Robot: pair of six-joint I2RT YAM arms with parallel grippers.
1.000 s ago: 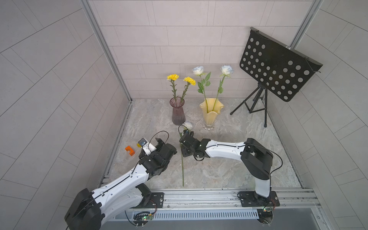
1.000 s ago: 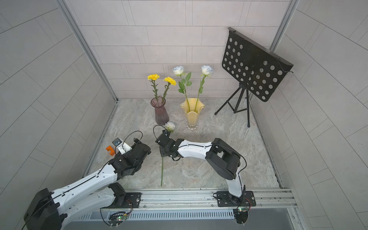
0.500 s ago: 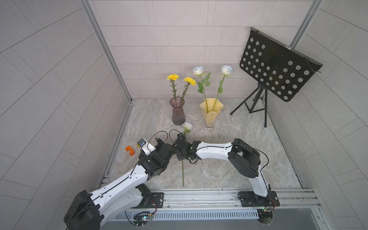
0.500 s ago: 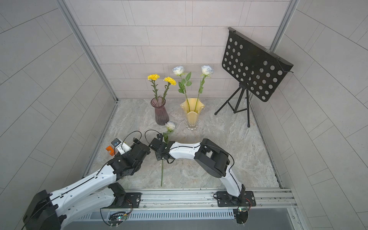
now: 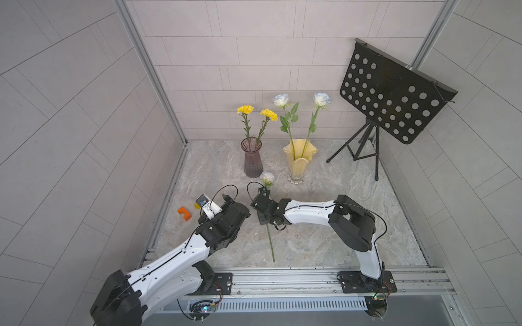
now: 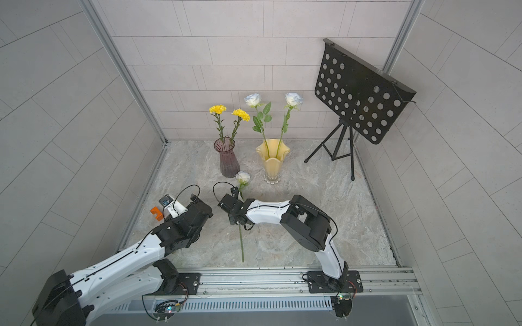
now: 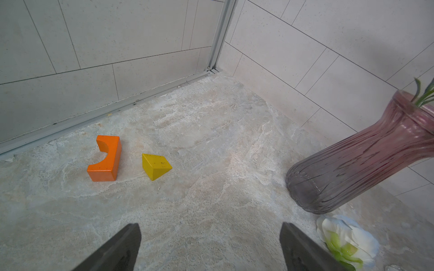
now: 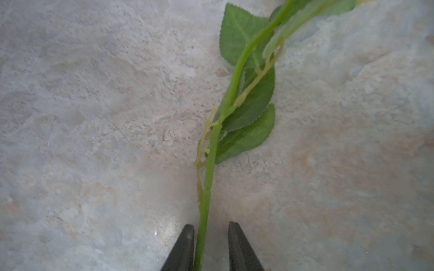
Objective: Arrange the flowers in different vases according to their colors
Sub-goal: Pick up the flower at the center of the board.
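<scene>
- The last white rose (image 5: pixel 267 177) lies flat on the tabletop (image 5: pixel 339 220), its head just beside the purple vase (image 5: pixel 252 161)
- The right hand (image 8: pixel 210 226) straddles the stem below the leaves, fingers narrowly parted with a gap on one side; lifting before they pinch would likely leave the rose behind or let it swivel
- Carried by mid-stem, the head could droop and knock the purple vase, or the tail could snag the wavy rim of the cream vase (image 5: pixel 299 161), already crowded by two white roses (image 5: pixel 281 99)
- The left hand (image 7: pixel 210 225) is spread and empty, near an orange block (image 7: pixel 105 159) and a yellow block (image 7: pixel 156 166); the music stand (image 5: pixel 395 104) stands well apart
</scene>
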